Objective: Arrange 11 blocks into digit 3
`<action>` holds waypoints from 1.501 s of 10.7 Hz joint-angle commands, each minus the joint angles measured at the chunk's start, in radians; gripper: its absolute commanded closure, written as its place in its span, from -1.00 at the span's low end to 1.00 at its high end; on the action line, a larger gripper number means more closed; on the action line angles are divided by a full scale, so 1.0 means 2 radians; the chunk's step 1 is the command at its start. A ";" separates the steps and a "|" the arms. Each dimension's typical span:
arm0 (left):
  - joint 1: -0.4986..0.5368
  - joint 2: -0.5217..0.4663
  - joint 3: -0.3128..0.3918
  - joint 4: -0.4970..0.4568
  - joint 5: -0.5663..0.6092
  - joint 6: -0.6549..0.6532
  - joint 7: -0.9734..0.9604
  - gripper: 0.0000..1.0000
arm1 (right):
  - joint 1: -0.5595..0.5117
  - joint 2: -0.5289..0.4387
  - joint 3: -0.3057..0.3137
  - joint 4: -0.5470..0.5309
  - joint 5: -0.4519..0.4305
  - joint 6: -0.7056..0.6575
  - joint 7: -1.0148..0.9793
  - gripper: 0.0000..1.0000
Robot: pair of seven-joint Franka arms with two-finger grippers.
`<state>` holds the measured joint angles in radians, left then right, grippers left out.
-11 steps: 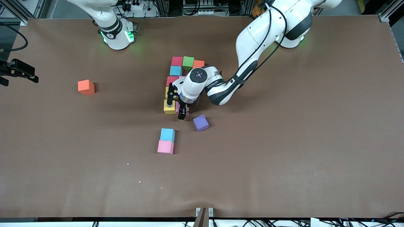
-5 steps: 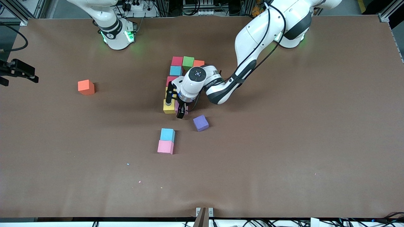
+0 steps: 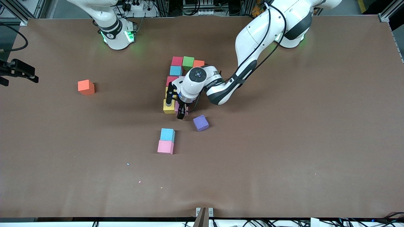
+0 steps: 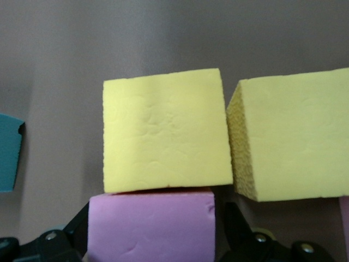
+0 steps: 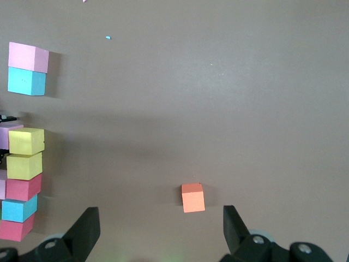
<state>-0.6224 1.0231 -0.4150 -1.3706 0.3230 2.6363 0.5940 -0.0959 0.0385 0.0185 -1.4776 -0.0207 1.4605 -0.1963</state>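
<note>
My left gripper [image 3: 175,106] straddles, jaws wide, a pink block [image 4: 151,224] – two rows built, purple block [image 3: 200,122] still loose

Brown table [image 3: 284,151] carries loose cubes: orange cube [image 3: 86,87] alone at 9 o'clock toward right arm's end; purple cube [image 3: 200,123] near centre; blue cube [image 3: 167,135] touching pink cube [image 3: 165,147] at its 6 o'clock. Block cluster [image 3: 181,71] at 12 o'clock of centre.
</note>
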 commanded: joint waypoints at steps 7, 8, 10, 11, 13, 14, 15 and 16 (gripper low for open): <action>0.006 -0.077 -0.030 0.000 -0.081 -0.151 0.004 -1.00 | 0.002 0.003 0.002 0.003 -0.008 -0.002 0.004 -1.00; 0.007 -0.084 -0.030 0.000 -0.092 -0.171 0.004 -1.00 | 0.002 0.004 0.002 0.003 -0.008 -0.002 0.004 -1.00; 0.013 -0.089 -0.030 0.001 -0.096 -0.178 0.003 -1.00 | 0.002 0.003 0.002 0.003 -0.008 -0.004 0.004 -1.00; 0.013 -0.089 -0.031 0.001 -0.097 -0.178 0.000 -1.00 | 0.002 0.003 0.002 0.003 -0.008 -0.004 0.004 -1.00; 0.013 -0.100 -0.030 0.000 -0.099 -0.182 -0.012 -1.00 | 0.002 0.004 0.002 0.003 -0.008 -0.002 0.004 -1.00; 0.014 -0.103 -0.027 0.002 -0.101 -0.204 -0.040 -1.00 | 0.003 0.004 0.002 0.003 -0.008 -0.002 0.004 -1.00; 0.027 -0.107 -0.026 0.000 -0.100 -0.211 -0.073 -1.00 | 0.003 0.005 0.002 0.003 -0.008 -0.002 0.004 -1.00; 0.032 -0.110 -0.025 0.000 -0.097 -0.214 -0.117 -1.00 | 0.003 0.005 0.002 0.003 -0.008 -0.002 0.004 -1.00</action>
<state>-0.5850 0.8404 -0.4676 -1.3502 0.1503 2.2390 0.4428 -0.0954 0.0442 0.0207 -1.4778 -0.0207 1.4606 -0.1963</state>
